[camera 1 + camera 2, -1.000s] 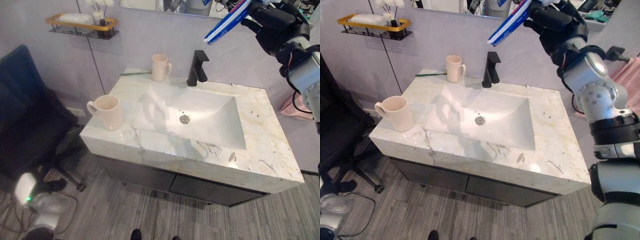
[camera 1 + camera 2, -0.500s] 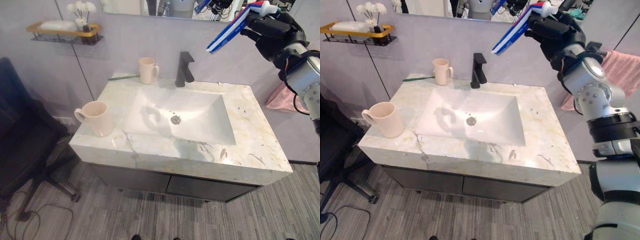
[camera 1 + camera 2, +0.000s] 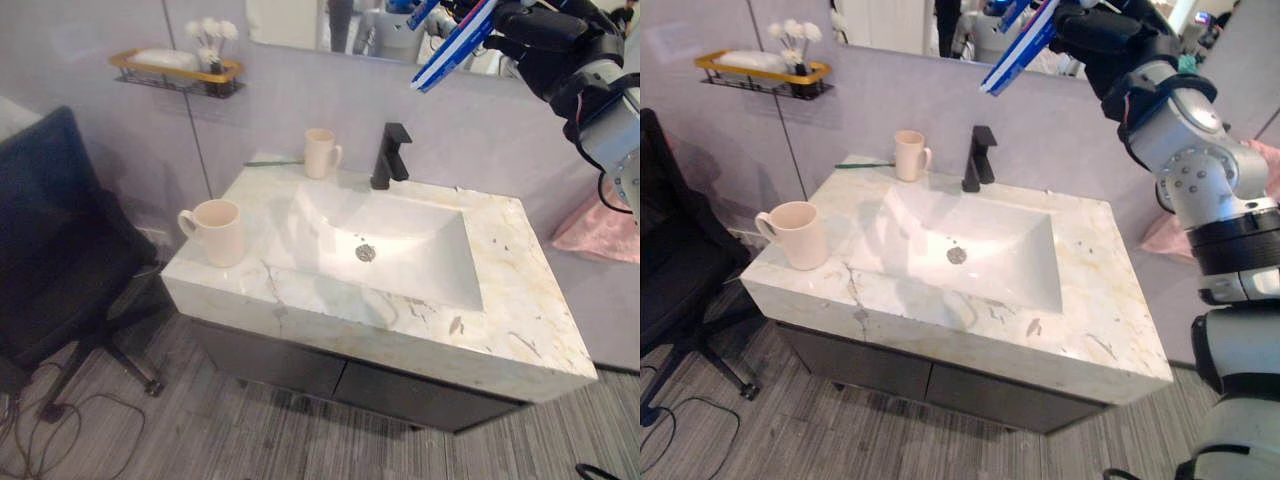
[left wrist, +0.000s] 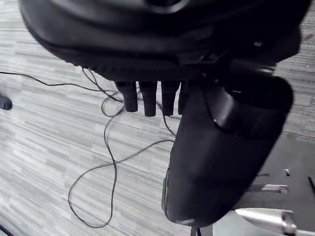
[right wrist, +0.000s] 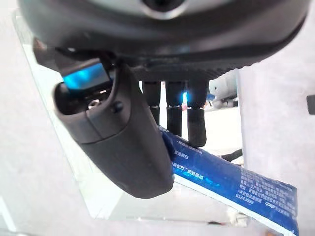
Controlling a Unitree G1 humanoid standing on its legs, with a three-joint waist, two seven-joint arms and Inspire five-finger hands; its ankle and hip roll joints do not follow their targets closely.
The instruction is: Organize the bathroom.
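Right hand (image 3: 1110, 30) raised high by mirror (image 3: 930, 25) — fingers curled round blue toothpaste tube (image 3: 1020, 45).

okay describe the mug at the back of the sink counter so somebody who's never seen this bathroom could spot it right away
On the marble vanity counter, look along the back wall just left of the matte black faucet. The small cream ceramic mug stands upright there, with a green toothbrush lying beside it. The larger cream mug sits at the counter's front left corner instead.

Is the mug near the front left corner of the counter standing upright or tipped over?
Upright. The mug stands on its base on the marble counter, its open mouth facing up and its handle sticking out sideways.
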